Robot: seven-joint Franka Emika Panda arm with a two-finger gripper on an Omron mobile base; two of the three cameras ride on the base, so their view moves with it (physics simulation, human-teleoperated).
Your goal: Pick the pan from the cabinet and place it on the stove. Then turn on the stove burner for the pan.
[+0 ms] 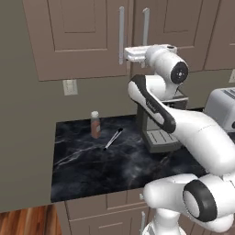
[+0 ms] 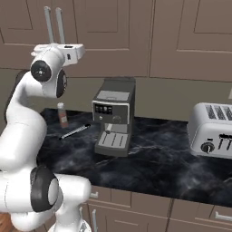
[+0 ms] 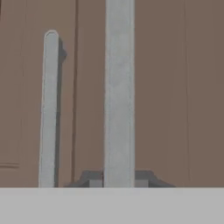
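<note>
While fully closed, pincer grips cabinet handle.

**Counter and wall cabinet layout**

Cabinet hangs above the counter, doors shut, two bar handles side by side at the door seam. Gripper sits at the right handle's lower end, closed on it. On the counter: bottle at back left, pen-like utensil just right of it, coffee machine further right, toaster far right. Wall outlet behind, above the bottle. Drawer fronts below the counter edge.
</note>
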